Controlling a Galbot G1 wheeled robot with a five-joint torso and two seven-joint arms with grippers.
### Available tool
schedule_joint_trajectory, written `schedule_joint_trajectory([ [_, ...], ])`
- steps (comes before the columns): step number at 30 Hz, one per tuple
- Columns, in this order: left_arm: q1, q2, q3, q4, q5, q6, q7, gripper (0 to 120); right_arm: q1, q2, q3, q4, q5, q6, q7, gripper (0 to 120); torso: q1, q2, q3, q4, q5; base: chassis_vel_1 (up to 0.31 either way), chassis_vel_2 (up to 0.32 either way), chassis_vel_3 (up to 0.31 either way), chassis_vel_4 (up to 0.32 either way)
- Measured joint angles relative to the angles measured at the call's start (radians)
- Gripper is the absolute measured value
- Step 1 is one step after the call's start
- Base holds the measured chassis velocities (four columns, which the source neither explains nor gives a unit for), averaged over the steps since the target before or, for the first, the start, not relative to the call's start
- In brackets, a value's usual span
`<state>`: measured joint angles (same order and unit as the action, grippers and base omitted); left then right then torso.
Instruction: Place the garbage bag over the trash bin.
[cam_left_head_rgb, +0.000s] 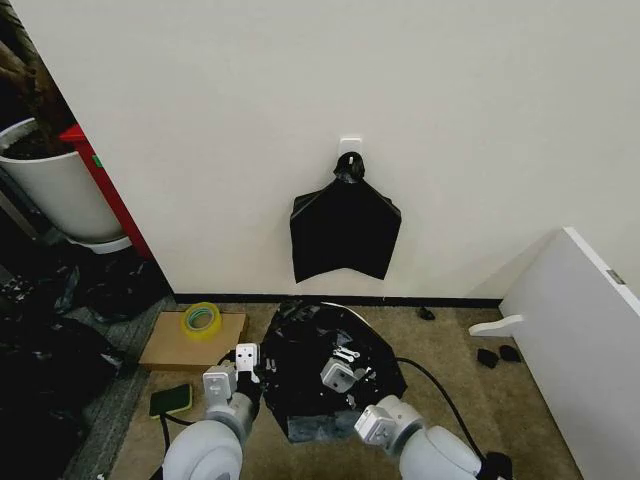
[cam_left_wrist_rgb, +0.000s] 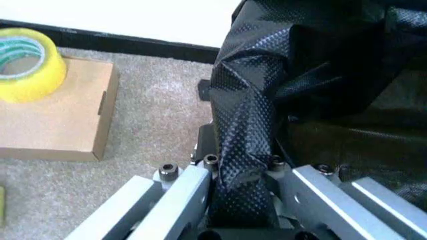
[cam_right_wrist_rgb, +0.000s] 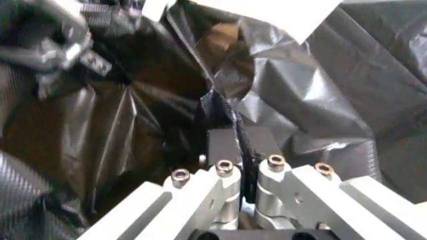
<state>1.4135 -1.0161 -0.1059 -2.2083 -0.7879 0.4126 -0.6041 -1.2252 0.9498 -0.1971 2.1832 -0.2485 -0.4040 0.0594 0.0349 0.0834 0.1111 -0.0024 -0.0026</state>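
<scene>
Spread the mouth of the garbage bag (cam_left_head_rgb: 320, 385) wider than the rolled rim of the trash bin (cam_left_head_rgb: 352, 309) on both sides, then draw the film down evenly. Count the bin as largely buried: only a white arc of rim peeks out on its wall side, with black film heaped over the rest. Trust the left gripper (cam_left_head_rgb: 246, 362), at the bin's left edge, which is pinched nearly shut on a thick bunched fold. Watch the right gripper (cam_left_head_rgb: 340, 374), over the bin's middle, which is closed on a thin edge of film. Judge that thin edge the likelier to slip, so pull slowly and without jerks. Move both pinches together, or risk tipping what looks like a light bin.

Look to the head view for layout: a cardboard box (cam_left_head_rgb: 190, 352) carrying a yellow tape roll (cam_left_head_rgb: 202, 319) just left of the bin, and a knotted black bundle (cam_left_head_rgb: 345, 230) hanging on the wall behind and above it. Look to the left wrist view for grip quality: metal fingers (cam_left_wrist_rgb: 187, 185) with an embossed wad filling the gap between them. Look to the right wrist view for the fingers (cam_right_wrist_rgb: 293, 185) clamped on barely a ply, and for the bag's dark hollow gaping beyond them. Cannot tell there how far down the bin's sides the film reaches.
</scene>
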Motion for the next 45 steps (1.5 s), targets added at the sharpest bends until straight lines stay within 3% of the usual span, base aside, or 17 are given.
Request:
schedule_joint_trajectory([
  [3, 0.014, 0.012, -0.002, 0.009, 0.07, -0.011, 0.034, 1, 0.015, -0.001, 0.016, 0.018, 0.091, 0.008, -0.001, 0, 0.0, 0.0, 0.0, 0.0, 0.0, 0.0, 0.0, 0.0, 0.0],
  [6, 0.045, 0.033, -0.003, 0.016, 0.211, -0.046, 0.107, 1, 0.073, -0.02, 0.04, 0.062, 0.337, -0.006, 0.016, 0, 0.0, 0.0, 0.0, 0.0002, 0.0, 0.0, 0.0, 0.0, 0.0],
  [7, 0.045, 0.033, -0.003, 0.016, 0.211, -0.046, 0.107, 1, 0.073, -0.02, 0.04, 0.062, 0.337, -0.006, 0.016, 0, 0.0, 0.0, 0.0, 0.0002, 0.0, 0.0, 0.0, 0.0, 0.0],
  [11, 0.07, 0.048, -0.004, 0.026, 0.35, -0.102, 0.175, 1, 0.165, -0.05, 0.069, 0.088, 0.621, -0.078, 0.073, 0, 0.0, 0.0, 0.0, 0.0002, -0.0001, 0.0, 0.0, 0.0, 0.0],
  [12, 0.077, 0.052, -0.006, 0.032, 0.396, -0.122, 0.196, 1, 0.195, -0.057, 0.079, 0.082, 0.704, -0.107, 0.094, 0, 0.0, 0.0, 0.0, 0.0, -0.0001, 0.0, 0.0, 0.0, 0.0],
  [15, 0.085, 0.056, -0.009, 0.037, 0.443, -0.144, 0.215, 1, 0.226, -0.067, 0.087, 0.062, 0.772, -0.128, 0.112, 0, 0.0, 0.0, 0.0, 0.0003, 0.0001, 0.0, 0.0, 0.0, 0.0],
  [17, 0.106, 0.072, -0.017, 0.051, 0.593, -0.217, 0.273, 1, 0.3, -0.098, 0.09, -0.016, 0.891, -0.175, 0.143, 0, 0.0, 0.0, 0.0, 0.0002, 0.0002, 0.0, 0.0, 0.0, 0.0],
  [19, 0.107, 0.079, -0.016, 0.058, 0.626, -0.249, 0.292, 1, 0.318, -0.116, 0.086, -0.051, 0.917, -0.19, 0.153, 0, 0.0, 0.0, 0.0, 0.0003, 0.0001, 0.0, 0.0, 0.0, 0.0],
  [25, 0.106, 0.081, -0.018, 0.071, 0.641, -0.31, 0.305, 1, 0.322, -0.15, 0.095, -0.102, 0.919, -0.206, 0.148, 0, 0.0, 0.0, 0.0, 0.0001, 0.0003, 0.0, 0.0, 0.0, 0.0],
  [32, 0.1, 0.068, -0.014, 0.084, 0.581, -0.373, 0.309, 1, 0.26, -0.196, 0.133, -0.183, 0.894, -0.159, 0.058, 0, 0.0, 0.0, 0.0, 0.0, 0.0001, 0.0, 0.0, 0.0, 0.0],
  [40, 0.089, 0.054, -0.02, 0.068, 0.447, -0.312, 0.279, 1, 0.187, -0.187, 0.187, -0.139, 0.887, -0.097, 0.026, 0, 0.0, 0.0, 0.0, 0.0, 0.0, 0.0, 0.0, 0.0, 0.0],
  [45, 0.082, 0.046, -0.026, 0.061, 0.35, -0.267, 0.26, 1, 0.144, -0.174, 0.24, -0.101, 0.944, -0.092, 0.044, 18, 0.0, 0.0, 0.0, 0.0001, 0.0, 0.0, 0.0, 0.0, 0.0],
])
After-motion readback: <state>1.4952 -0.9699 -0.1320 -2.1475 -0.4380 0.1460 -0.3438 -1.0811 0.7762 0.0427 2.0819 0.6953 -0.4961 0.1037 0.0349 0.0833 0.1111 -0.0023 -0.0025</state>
